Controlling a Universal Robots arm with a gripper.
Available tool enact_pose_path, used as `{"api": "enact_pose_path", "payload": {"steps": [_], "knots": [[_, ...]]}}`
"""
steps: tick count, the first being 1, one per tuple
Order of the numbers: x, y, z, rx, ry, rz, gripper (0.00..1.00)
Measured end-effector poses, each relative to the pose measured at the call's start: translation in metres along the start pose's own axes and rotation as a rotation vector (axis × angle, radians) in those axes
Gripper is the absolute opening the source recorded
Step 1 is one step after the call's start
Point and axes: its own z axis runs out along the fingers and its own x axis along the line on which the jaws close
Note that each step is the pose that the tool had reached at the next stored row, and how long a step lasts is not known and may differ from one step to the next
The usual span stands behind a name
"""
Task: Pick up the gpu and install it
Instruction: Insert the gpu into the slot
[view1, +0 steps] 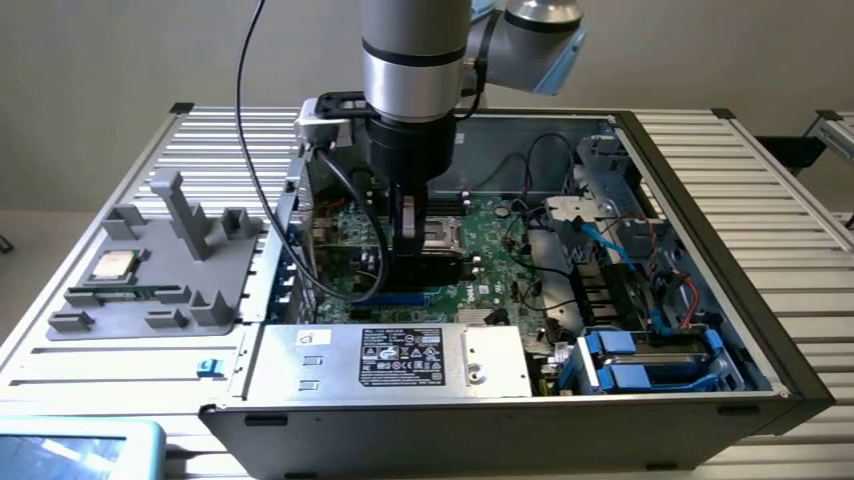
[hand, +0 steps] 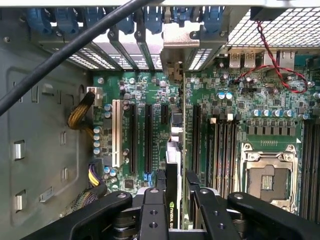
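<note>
Ana: Slatted metal desk (view1: 801, 250), and what takes up most of it?

Ben: An open computer case (view1: 467, 430) lying on its side. A gray tray (view1: 147, 290) of parts sits beside it on the exterior view's left. The arm reaches straight down into the case, over the motherboard (hand: 260, 115).

Ana: Where's the gpu (hand: 173, 212)?

Ben: In the claw (hand: 176, 182). It stands on edge between the two fingers, directly below the wrist and down among the long black slots (hand: 148, 137).

Ana: How far open is the claw?

Ben: About halfway, with both fingers pressed flat against the card's faces. That looks to me like a firm hold.

Ana: Which way does the card run?

Ben: Its long axis lies parallel to the slots. It points at the case wall with the blue clips (hand: 152, 17), on the exterior view's left.

Ana: Is it seated?

Ben: I can't tell, because its lower edge is hidden behind the card itself. My guess is everything hangs on that edge lining up with one slot.
</note>
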Motion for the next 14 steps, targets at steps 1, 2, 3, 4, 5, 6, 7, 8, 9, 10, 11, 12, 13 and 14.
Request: {"api": "enact_pose_path", "payload": {"steps": [1, 2, 3, 4, 5, 6, 7, 8, 9, 10, 11, 12, 13, 14], "knots": [[0.0, 0.0003, 0.0, 0.0, 0.0002, 0.0, 0.25], [0.0, 0.0008, 0.0003, 0.0001, 0.0001, 0.0, 0.25], [0.0, 0.0017, 0.0008, 0.0004, 0.0, 0.0, 0.25], [0.0, 0.0025, 0.0012, 0.0007, 0.0, 0.0, 0.25], [0.0, 0.003, 0.0015, 0.0011, 0.0, -0.001, 0.25], [0.0, 0.0029, 0.0015, 0.0011, 0.0001, -0.001, 0.25], [0.0, 0.003, 0.0015, 0.0011, 0.0001, -0.001, 0.25], [0.0, 0.003, 0.0015, 0.0011, 0.0002, -0.001, 0.25], [-0.0001, 0.003, 0.0022, 0.0018, -0.0001, -0.001, 0.25], [-0.0002, 0.0032, 0.003, 0.0029, -0.0002, -0.001, 0.25], [-0.0002, 0.0034, 0.0034, 0.0034, -0.0001, -0.001, 0.25], [-0.0001, 0.0034, 0.0034, 0.0034, 0.0001, -0.001, 0.25], [-0.0001, 0.0034, 0.0034, 0.0035, 0.0001, -0.001, 0.25], [-0.0002, 0.0034, 0.0037, 0.0035, 0.0001, -0.001, 0.25]]}}
